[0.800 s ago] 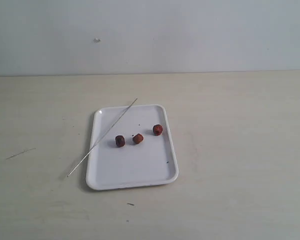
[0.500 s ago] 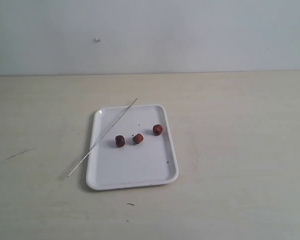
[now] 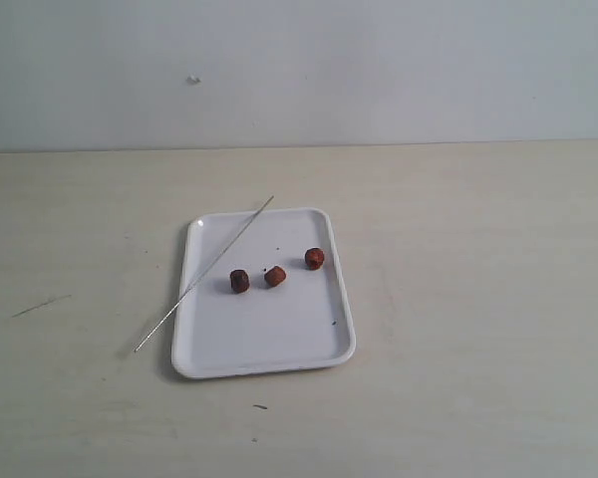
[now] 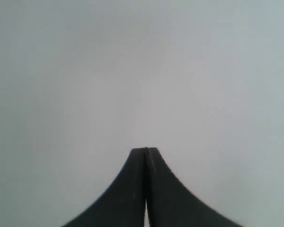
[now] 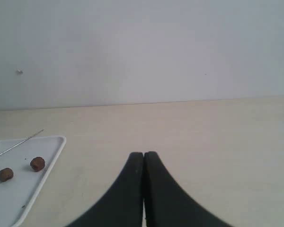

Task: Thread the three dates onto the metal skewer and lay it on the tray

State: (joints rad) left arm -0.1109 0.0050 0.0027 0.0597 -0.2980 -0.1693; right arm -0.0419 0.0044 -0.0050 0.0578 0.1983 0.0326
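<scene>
A white tray [image 3: 279,344] lies on the beige table in the exterior view. Three reddish-brown dates sit on it in a loose row: left date [image 3: 239,281], middle date [image 3: 275,276], right date [image 3: 314,258]. The thin metal skewer [image 3: 205,273] lies slanted over the tray's left rim, one end on the table, the other past the far rim. Neither arm shows in the exterior view. My left gripper [image 4: 145,149] is shut and empty, facing a blank wall. My right gripper [image 5: 143,153] is shut and empty over bare table, well apart from the tray [image 5: 45,172], two dates [image 5: 37,163] [image 5: 5,174] and skewer [image 5: 16,142].
A grey wall stands behind the table's far edge. A short dark scratch mark [image 3: 40,306] lies on the table left of the tray, and a small dark speck [image 3: 260,406] lies near the front.
</scene>
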